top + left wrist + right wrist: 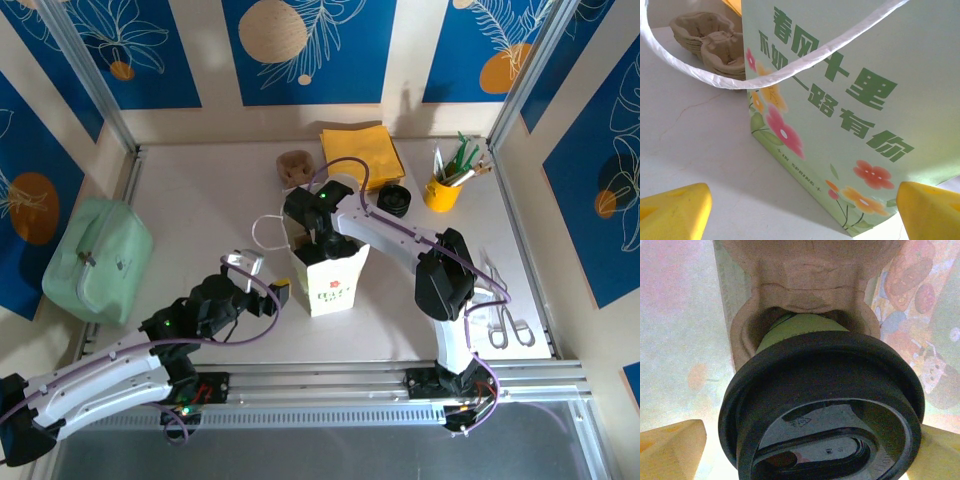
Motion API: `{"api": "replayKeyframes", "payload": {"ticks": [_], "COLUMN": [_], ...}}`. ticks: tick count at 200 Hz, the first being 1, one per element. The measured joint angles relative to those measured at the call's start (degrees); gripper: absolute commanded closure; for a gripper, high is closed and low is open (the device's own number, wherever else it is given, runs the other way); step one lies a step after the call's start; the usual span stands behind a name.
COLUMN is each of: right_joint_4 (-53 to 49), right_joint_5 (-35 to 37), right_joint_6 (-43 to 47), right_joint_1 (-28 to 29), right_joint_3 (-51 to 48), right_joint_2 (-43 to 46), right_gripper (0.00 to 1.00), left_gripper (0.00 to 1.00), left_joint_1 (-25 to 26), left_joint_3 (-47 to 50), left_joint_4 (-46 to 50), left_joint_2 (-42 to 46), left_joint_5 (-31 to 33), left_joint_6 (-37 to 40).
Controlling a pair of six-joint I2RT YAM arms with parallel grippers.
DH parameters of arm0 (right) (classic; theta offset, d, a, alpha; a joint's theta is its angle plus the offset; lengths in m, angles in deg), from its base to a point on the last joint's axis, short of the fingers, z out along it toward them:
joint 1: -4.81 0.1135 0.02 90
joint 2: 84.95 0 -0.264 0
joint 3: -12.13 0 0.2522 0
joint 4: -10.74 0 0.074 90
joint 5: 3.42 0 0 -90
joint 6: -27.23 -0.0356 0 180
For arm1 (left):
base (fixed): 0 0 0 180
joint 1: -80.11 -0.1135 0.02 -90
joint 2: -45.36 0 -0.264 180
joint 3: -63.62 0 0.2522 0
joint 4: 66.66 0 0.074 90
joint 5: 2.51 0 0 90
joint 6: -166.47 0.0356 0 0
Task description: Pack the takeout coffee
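The takeout coffee (800,327) sits in a pulp carrier (805,285) inside the paper bag (335,285), so it cannot tip; the right gripper (805,450) has its 2 fingers apart beside the lid (825,385), not clamping; the left gripper (805,210), also apart, hovers near the bag, probably to steady it.

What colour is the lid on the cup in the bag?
Black. The lid on the pale green cup shows best in the right wrist view.
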Motion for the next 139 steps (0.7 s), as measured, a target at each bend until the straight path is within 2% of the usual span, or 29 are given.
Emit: {"api": "replayKeyframes", "payload": {"ticks": [139], "right_joint_4": [-0.02], "right_joint_5": [1.05], "right_joint_6": [-0.02], "right_joint_1": [0.37], "right_joint_3": [0.20], "right_joint_2": [1.81], "right_gripper": [0.03], "left_gripper": [0.05], "left_joint_1": [0.00], "left_joint_3": [0.00], "left_joint_4": [-0.02], "left_joint_2": [-0.02], "left_joint_5": [0.00], "left_joint_6": [0.00]}}
